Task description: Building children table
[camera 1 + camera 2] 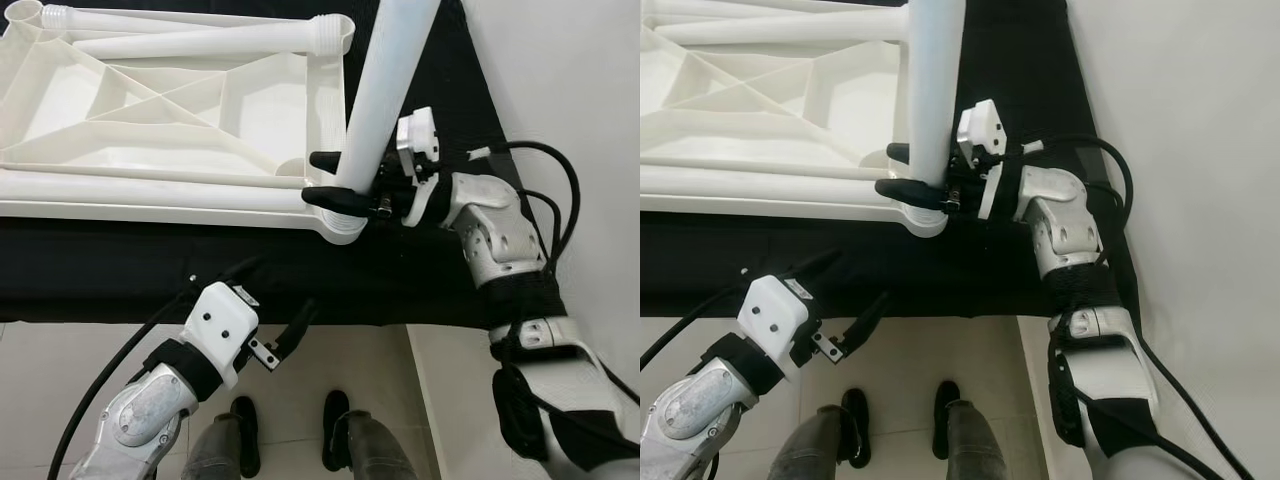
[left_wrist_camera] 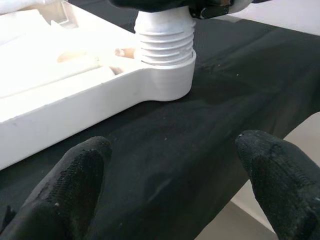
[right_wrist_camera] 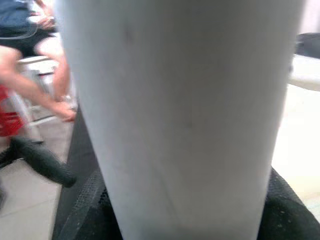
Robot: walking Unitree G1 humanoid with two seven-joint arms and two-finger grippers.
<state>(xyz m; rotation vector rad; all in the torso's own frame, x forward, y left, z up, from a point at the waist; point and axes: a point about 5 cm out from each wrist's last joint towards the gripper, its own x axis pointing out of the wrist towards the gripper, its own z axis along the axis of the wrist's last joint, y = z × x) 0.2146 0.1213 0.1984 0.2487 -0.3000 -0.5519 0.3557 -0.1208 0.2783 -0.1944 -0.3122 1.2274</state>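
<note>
A white plastic tabletop [image 1: 150,110] lies upside down on a black cloth [image 1: 300,275]. A white table leg [image 1: 385,90] stands upright in the near right corner socket [image 2: 167,80], its threaded end [image 2: 165,37] partly showing above the socket. My right gripper [image 1: 335,178] is shut on this leg just above the socket. Its black fingers [image 3: 90,205] wrap the leg's sides in the right wrist view. My left gripper [image 1: 290,335] is held open above the cloth's front edge, its fingertips [image 2: 75,175] apart and holding nothing.
Two more white legs [image 1: 200,40] lie across the far part of the tabletop. A person's feet [image 1: 290,430] stand on the tiled floor [image 1: 60,370]. A white wall [image 1: 570,70] rises at the right. A seated person [image 3: 30,55] is in the background of the right wrist view.
</note>
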